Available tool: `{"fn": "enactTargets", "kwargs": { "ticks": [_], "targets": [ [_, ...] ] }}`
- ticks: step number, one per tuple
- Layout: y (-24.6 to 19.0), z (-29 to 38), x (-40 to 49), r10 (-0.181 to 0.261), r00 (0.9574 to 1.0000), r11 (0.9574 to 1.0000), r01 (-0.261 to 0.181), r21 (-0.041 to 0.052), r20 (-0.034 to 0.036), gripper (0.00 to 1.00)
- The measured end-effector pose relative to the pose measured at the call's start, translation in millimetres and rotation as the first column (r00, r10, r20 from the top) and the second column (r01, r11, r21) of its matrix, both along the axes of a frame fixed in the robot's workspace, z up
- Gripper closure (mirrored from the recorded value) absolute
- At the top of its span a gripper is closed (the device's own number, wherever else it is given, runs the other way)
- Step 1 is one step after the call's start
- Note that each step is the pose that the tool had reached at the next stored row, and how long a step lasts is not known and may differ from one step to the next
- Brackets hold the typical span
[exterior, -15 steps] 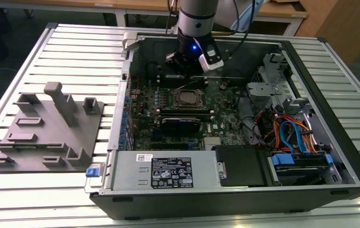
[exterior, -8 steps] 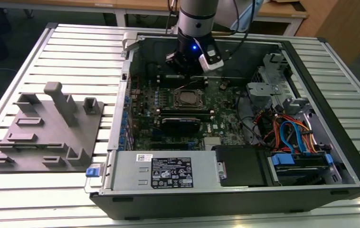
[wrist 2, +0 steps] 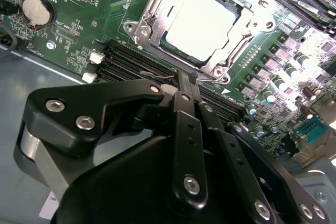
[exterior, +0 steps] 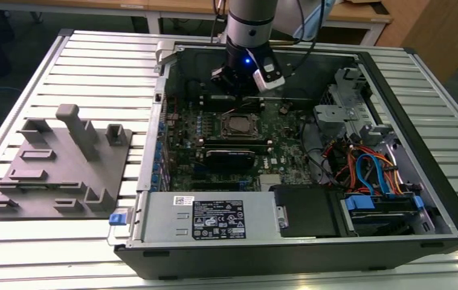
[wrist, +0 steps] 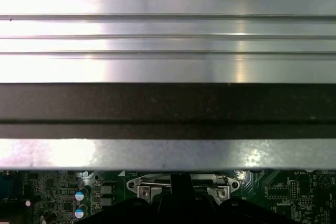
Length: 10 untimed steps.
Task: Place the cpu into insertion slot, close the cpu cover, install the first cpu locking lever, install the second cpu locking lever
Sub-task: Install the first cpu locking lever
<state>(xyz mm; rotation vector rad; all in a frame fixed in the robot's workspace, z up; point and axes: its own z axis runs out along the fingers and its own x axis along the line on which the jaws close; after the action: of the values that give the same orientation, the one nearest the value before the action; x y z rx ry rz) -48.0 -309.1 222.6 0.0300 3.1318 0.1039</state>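
The small flat square cpu with its silver-grey metal top sits seated in the square black insertion slot with its silver metal rim on the green motherboard, so the placing step reads as done. The thin square silver cpu cover frame lies flat around the chip, its window showing the bright metal top; closing looks complete as well. In the exterior view the same socket shows near the middle of the board inside the open black computer case, which rests on the ribbed aluminium table. The black two-finger gripper has its fingertips pressed together, jaws narrow, with nothing visibly held between them; the tips sit at the socket's near edge, right beside a thin wire locking lever that runs along that side. Whether the tips touch the lever cannot be told. A second lever along the opposite side appears to lie down against the frame, though its latch state is not clear. Judgement: first two steps finished, work now stands at the levers, at least one not confirmed hooked. The grey moulded fixture block stands on the table, well apart from the case, at the exterior view's left.
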Motion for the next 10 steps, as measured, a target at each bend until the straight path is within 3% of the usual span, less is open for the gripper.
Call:
{"fn": "enactTargets", "kwargs": {
  "ticks": [10],
  "targets": [
    [2.0,-0.1,4.6,0.000,1.0000,1.0000,0.000,0.0018,0.0000,0.89]
  ]
}}
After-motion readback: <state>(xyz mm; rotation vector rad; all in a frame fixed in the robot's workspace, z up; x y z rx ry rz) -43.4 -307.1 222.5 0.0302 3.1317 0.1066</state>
